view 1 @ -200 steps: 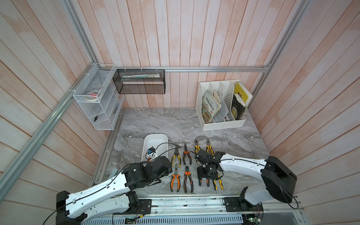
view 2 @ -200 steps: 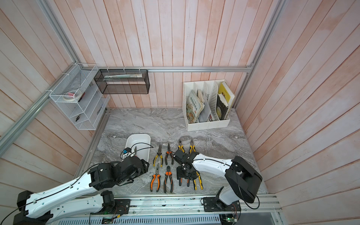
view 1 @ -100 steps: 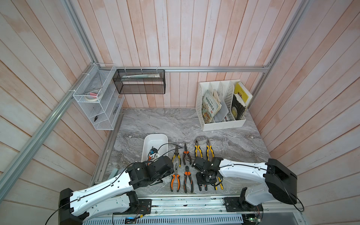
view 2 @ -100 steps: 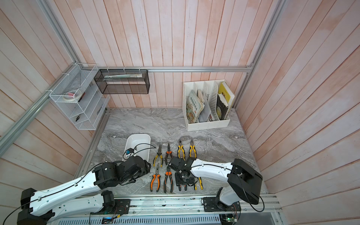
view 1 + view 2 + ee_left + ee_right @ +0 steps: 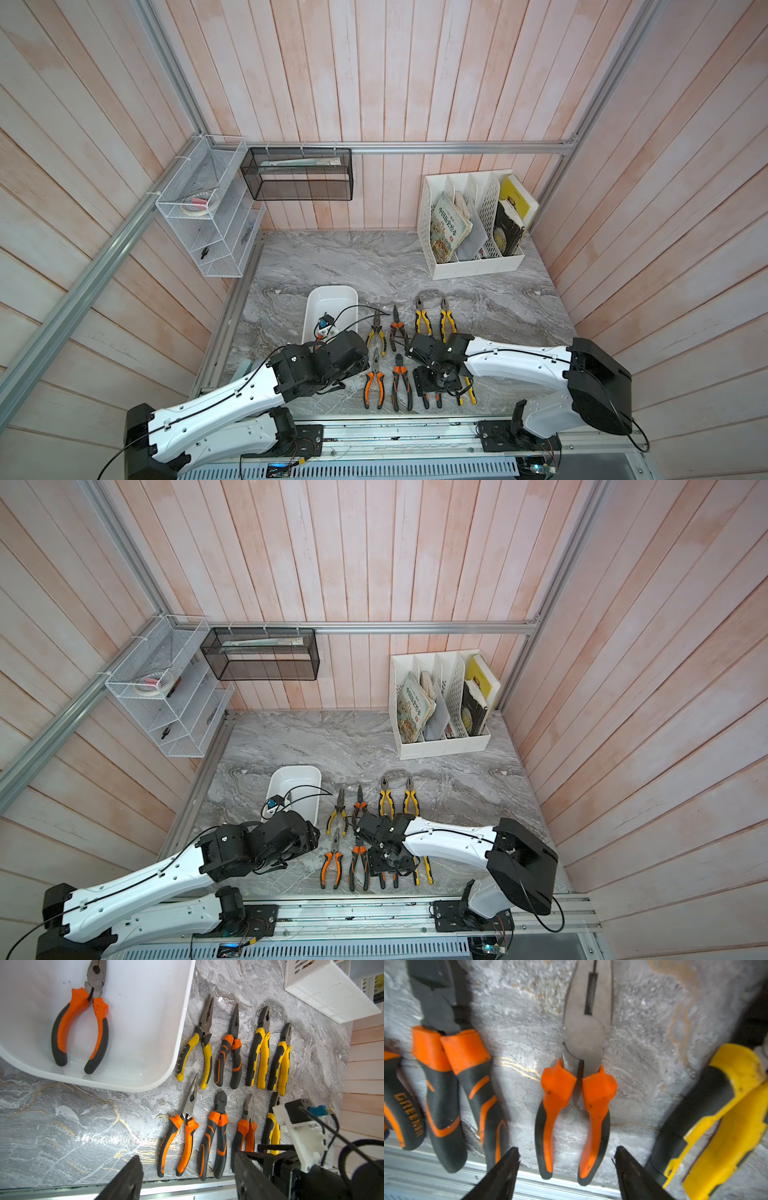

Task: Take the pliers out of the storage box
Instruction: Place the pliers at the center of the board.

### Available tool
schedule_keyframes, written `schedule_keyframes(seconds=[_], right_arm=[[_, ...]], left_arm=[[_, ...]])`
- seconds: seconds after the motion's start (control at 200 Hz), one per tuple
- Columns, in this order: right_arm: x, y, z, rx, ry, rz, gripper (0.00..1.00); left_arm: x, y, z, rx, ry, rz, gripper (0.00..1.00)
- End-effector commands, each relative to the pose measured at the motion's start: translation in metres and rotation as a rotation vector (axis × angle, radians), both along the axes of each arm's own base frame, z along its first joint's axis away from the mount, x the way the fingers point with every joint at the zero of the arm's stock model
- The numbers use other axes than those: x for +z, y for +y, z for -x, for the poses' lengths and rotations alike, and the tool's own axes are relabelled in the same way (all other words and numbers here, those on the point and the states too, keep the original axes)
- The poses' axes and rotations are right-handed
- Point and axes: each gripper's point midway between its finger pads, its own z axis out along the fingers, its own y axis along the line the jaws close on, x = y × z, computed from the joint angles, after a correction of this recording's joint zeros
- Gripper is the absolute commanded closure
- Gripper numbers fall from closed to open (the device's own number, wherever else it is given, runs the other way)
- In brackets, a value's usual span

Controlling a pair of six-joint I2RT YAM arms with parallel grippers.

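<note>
- The right gripper (image 5: 565, 1150) has its fingers (image 5: 506, 1172) spread wide, one on each side of the handle ends of the orange-and-black pliers (image 5: 575, 1105). As far as the blurred wrist view shows, they grip nothing.
- That pair lies flat on the marble table (image 5: 643, 1022), between an orange-handled cutter (image 5: 446, 1064) and a yellow-handled pair (image 5: 716, 1105).
- The left gripper (image 5: 187, 1156) is wide too, with nothing between its fingers (image 5: 126, 1178). It hangs above the table, just in front of the storage box.
- Eight pliers (image 5: 230, 1049) lie on the table in two rows of four, just beside the storage box (image 5: 180, 1039).
- A ninth pair (image 5: 80, 1028) — orange and black, blunt-nosed — lies on the floor of the box.
</note>
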Motion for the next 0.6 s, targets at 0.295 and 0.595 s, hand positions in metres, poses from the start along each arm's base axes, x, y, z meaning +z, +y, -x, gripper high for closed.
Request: schedule_keyframes(seconds=[0.295,0.595], right_arm=[[-0.011,-0.007,-0.020,-0.058,0.009,0.046,0.24],[-0.021,-0.017,-0.013,-0.076,0.026,0.064,0.45]], left_arm=[[0.000,0.017,0.003,-0.033,0.034,-0.039,0.22],[-0.011,0.026,-0.002,-0.006,0.075,-0.062,0.22]])
